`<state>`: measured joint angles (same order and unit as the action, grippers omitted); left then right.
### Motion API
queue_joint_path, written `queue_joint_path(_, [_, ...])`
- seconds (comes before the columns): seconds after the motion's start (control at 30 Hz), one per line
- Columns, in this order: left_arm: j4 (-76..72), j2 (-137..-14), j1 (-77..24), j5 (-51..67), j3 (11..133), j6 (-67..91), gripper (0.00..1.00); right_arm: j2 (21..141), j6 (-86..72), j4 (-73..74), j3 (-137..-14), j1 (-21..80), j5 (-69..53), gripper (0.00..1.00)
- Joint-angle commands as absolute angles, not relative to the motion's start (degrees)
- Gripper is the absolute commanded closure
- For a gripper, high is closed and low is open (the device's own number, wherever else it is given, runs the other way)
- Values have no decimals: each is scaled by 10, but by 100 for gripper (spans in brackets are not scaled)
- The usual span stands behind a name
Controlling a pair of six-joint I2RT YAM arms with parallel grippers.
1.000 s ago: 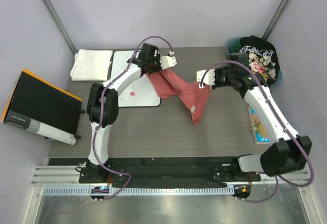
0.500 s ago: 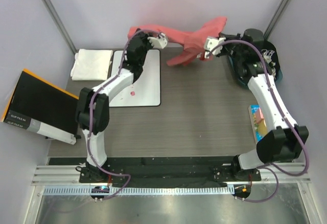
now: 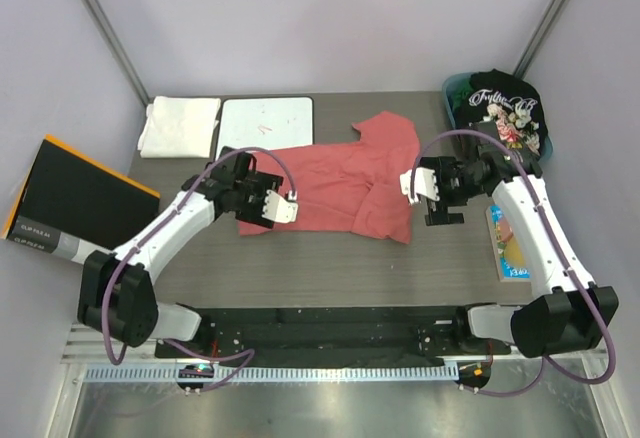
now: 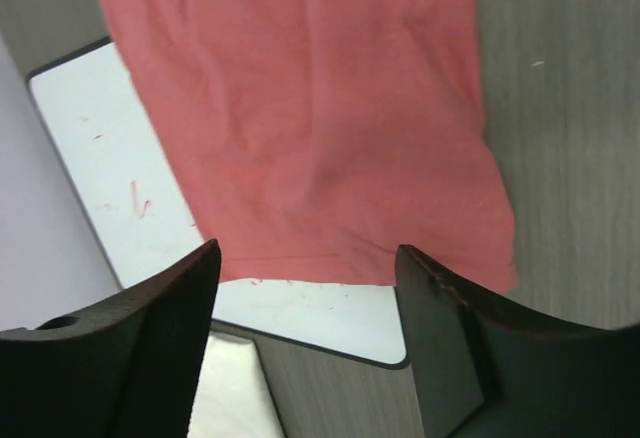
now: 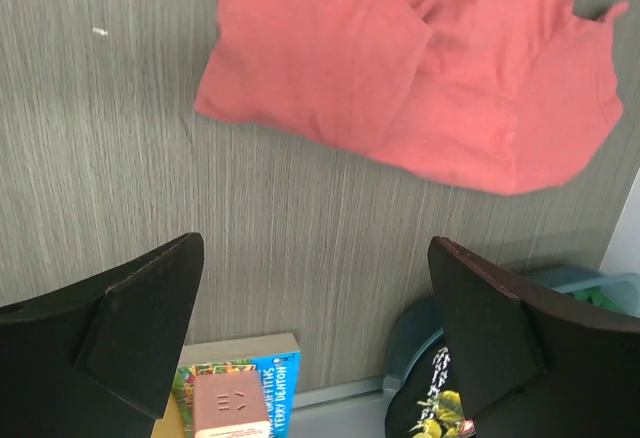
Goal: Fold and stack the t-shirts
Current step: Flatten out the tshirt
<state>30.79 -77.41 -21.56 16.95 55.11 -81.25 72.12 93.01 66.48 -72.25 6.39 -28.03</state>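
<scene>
Salmon-red t-shirt (image 3: 335, 183) is laid flat, long axis 9-to-3 o'clock, flanked by left gripper (image 3: 283, 205) and right gripper (image 3: 410, 188), both spread apart, empty.

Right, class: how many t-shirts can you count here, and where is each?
3. The salmon-red t-shirt lies spread mid-table, its edge over the whiteboard; the white folded t-shirt sits far left; the black floral t-shirt drapes over the teal bin, far right. More could be hidden underneath it.
</scene>
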Motion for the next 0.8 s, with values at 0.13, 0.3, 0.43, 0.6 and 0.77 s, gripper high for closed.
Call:
queue_joint_path(0.13, [367,-911,-204,202,731,-731,24,836,582,580,-857,69,-343,2])
queue_joint_path(0.3, [326,-997,-201,203,804,-723,26,1004,434,565,-973,69,-393,14])
queue_joint_path(0.43, [345,-1029,-195,207,821,-760,27,1078,419,594,-1019,68,-443,17])
queue_joint_path(0.6, [407,-1056,-190,226,837,-809,27,1102,443,600,-1011,68,-437,16])
queue_joint_path(0.77, [382,-1085,-186,214,827,-823,28,1119,468,625,-1014,67,-419,16])
